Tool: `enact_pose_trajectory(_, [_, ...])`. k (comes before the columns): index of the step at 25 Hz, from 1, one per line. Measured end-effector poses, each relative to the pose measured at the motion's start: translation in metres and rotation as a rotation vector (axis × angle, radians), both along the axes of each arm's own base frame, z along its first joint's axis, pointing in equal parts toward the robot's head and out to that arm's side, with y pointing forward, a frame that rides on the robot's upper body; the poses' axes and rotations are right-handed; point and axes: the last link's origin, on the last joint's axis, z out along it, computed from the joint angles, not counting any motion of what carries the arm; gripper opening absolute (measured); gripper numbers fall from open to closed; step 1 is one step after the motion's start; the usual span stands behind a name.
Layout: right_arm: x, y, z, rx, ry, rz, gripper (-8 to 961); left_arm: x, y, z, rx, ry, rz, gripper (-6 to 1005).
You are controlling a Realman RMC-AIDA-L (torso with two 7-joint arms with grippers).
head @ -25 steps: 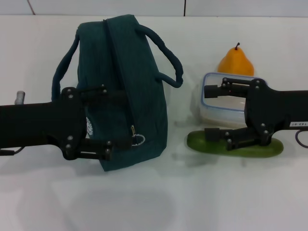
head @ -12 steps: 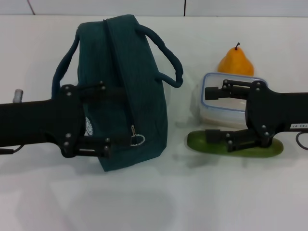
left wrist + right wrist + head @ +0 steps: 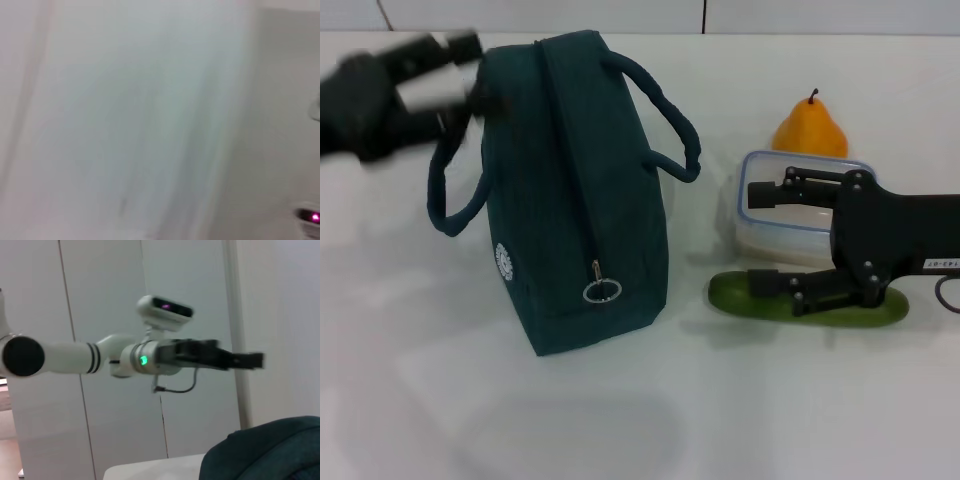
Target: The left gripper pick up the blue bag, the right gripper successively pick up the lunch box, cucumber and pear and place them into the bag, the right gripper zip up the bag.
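The blue bag (image 3: pixel 580 190) stands upright on the table, zipped, with its ring zipper pull (image 3: pixel 602 291) and white logo facing me. My left gripper (image 3: pixel 480 72) is a blur at the far left, beside the bag's left handle (image 3: pixel 445 190), open and holding nothing. In the right wrist view it hangs in the air (image 3: pixel 247 360) above the bag's top (image 3: pixel 270 450). My right gripper (image 3: pixel 752 237) is open, one finger over the lunch box (image 3: pixel 790 225), the other over the cucumber (image 3: pixel 730 293). The pear (image 3: pixel 810 130) stands behind the lunch box.
The white table (image 3: pixel 620 420) stretches toward me in front of the bag and the food. A white wall runs along the table's far edge. The bag's right handle (image 3: pixel 675 130) arches toward the lunch box.
My left arm has swung from across the bag's front up and away to the far left, uncovering the logo and zipper pull. The bag and the right arm have stayed put.
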Motion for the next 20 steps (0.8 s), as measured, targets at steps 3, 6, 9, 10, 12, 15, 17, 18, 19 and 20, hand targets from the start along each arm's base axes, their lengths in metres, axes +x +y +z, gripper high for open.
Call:
enact_pose_trajectory(3, [0.0,0.0,0.0,0.003,0.001,0.001,883,-0.001,0.024,0.01,-0.096,0.017,0.165,871])
enact_pose_trajectory(6, [0.001,0.0,-0.001,0.006,0.001,0.002,883,0.001,0.043,0.008,-0.186,0.094,0.283,871])
enact_pose_trajectory(9, [0.002,-0.001,-0.002,0.012,0.009,0.003,883,0.005,0.052,0.007,-0.244,0.18,0.379,871])
enact_pose_trajectory(10, [0.003,-0.001,-0.002,0.014,0.018,0.001,882,0.006,0.053,0.006,-0.255,0.211,0.415,870])
enact_pose_trajectory(12, [0.005,-0.002,-0.003,0.018,0.036,-0.006,882,0.007,0.053,0.006,-0.261,0.262,0.479,870])
enact_pose_trajectory(15, [0.008,-0.003,-0.003,0.023,0.055,-0.017,882,0.011,0.048,0.011,-0.23,0.312,0.556,865])
enact_pose_trajectory(17, [0.009,-0.004,-0.004,0.026,0.059,-0.019,882,0.014,0.043,0.014,-0.199,0.33,0.585,856])
enact_pose_trajectory(18, [0.01,-0.004,-0.005,0.027,0.06,-0.019,882,0.017,0.041,0.016,-0.188,0.332,0.594,851])
enact_pose_trajectory(19, [0.01,-0.004,-0.006,0.028,0.06,-0.018,882,0.018,0.04,0.016,-0.185,0.33,0.603,846])
enact_pose_trajectory(20, [0.01,-0.005,-0.006,0.027,0.061,-0.018,882,0.02,0.039,0.015,-0.192,0.327,0.611,842])
